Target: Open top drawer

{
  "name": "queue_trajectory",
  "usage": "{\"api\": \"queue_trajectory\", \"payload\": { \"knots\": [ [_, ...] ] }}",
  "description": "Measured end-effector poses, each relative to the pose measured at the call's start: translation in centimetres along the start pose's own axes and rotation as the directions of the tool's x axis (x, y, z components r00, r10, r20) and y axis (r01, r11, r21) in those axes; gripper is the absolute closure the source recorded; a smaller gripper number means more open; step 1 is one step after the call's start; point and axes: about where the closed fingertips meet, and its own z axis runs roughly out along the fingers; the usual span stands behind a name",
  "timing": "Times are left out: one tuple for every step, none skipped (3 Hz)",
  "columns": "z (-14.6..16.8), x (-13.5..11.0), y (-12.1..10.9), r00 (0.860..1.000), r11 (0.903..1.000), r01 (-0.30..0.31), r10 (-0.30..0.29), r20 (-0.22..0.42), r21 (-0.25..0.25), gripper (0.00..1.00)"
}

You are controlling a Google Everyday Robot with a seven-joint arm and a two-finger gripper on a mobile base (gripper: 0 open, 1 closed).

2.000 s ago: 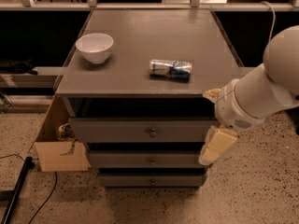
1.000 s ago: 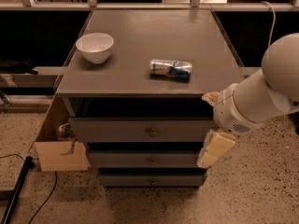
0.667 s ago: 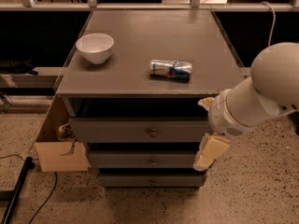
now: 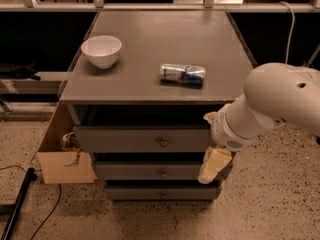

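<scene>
The top drawer [image 4: 130, 140] is the widest grey front, just under the cabinet top, with a small round metal knob [image 4: 163, 142] at its centre. Two shorter drawer fronts lie below it. My gripper [image 4: 211, 142] is at the right end of the top drawer's front, to the right of the knob and apart from it. Its two cream fingers stand one above the other, open and empty; the lower finger [image 4: 214, 165] hangs in front of the middle drawer's right end. The white arm [image 4: 280, 101] comes in from the right.
On the grey cabinet top [image 4: 140, 89] stand a white bowl [image 4: 101, 50] at the left and a can [image 4: 182, 75] lying near the middle. An open cardboard box [image 4: 62, 159] sits on the floor at the cabinet's left. A cable [image 4: 20, 199] runs over the speckled floor.
The arm and gripper have moved left and slightly down, closer to the drawer fronts. The drawers, bowl and can have not moved.
</scene>
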Motion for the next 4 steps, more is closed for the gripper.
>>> {"api": "queue_trajectory", "payload": {
  "knots": [
    [2.3, 0.4, -1.6, 1.000, 1.0000, -0.002, 0.002, -0.018, -0.006, 0.00],
    [4.9, 0.3, -3.1, 1.000, 0.9998, 0.002, -0.003, -0.031, -0.018, 0.00],
    [6.6, -0.2, -3.8, 0.999, 0.9996, 0.008, -0.009, -0.032, -0.027, 0.00],
    [8.4, -1.2, -5.0, 0.999, 0.9994, 0.022, -0.023, -0.024, -0.028, 0.00]
  ]
}}
